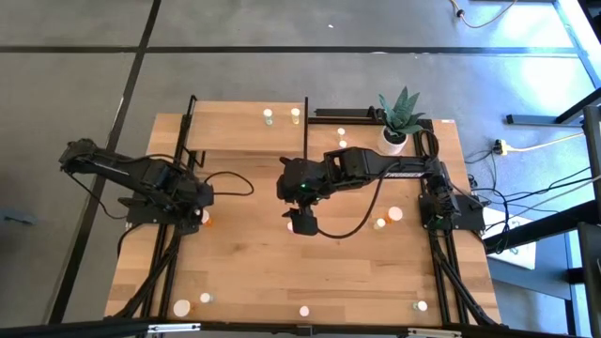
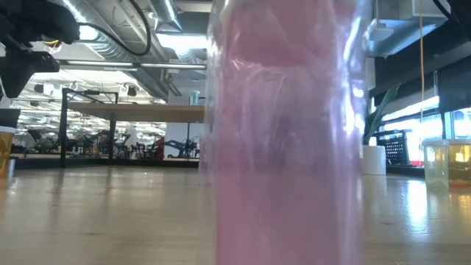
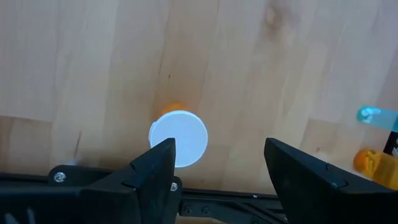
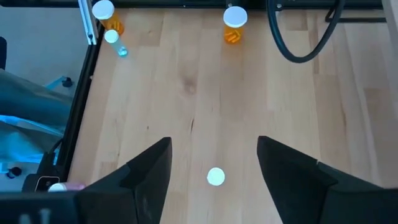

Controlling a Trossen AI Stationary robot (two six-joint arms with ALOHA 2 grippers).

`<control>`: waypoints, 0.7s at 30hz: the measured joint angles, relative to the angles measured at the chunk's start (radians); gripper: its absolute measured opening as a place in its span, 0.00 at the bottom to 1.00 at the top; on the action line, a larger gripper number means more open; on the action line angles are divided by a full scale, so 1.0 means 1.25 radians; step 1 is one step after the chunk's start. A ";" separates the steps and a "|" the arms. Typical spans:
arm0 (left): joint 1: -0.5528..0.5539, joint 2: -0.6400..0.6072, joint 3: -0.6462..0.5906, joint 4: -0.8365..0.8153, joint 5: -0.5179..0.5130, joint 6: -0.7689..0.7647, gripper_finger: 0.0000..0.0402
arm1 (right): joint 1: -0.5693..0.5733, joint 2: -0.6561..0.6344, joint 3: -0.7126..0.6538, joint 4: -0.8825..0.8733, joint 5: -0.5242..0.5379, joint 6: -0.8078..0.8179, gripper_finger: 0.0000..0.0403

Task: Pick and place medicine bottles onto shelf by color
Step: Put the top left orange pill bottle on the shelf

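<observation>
Hands poised over two bottles, neither yet gripped.

The left hand point(image 3: 214, 171) hangs spread above an orange bottle point(image 3: 178, 138) standing on the counter point(image 3: 93, 56), which sits nearer one finger; centring first would likely stop a nudge. The right hand point(image 4: 214, 168), fingers wide, hovers over a small white-capped bottle point(image 4: 216, 177) mid-counter. The shelf point(image 1: 246, 131) at the far edge already carries two bottles.
</observation>
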 joint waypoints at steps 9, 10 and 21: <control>0.000 0.000 0.000 0.080 -0.015 -0.039 0.60 | 0.000 0.000 0.000 0.025 0.000 0.002 0.59; 0.000 0.001 0.000 0.094 -0.023 -0.051 0.60 | 0.000 0.000 0.000 0.027 0.000 0.002 0.59; 0.000 0.113 0.001 0.190 -0.050 -0.304 0.60 | 0.000 0.000 0.000 0.038 0.000 0.003 0.59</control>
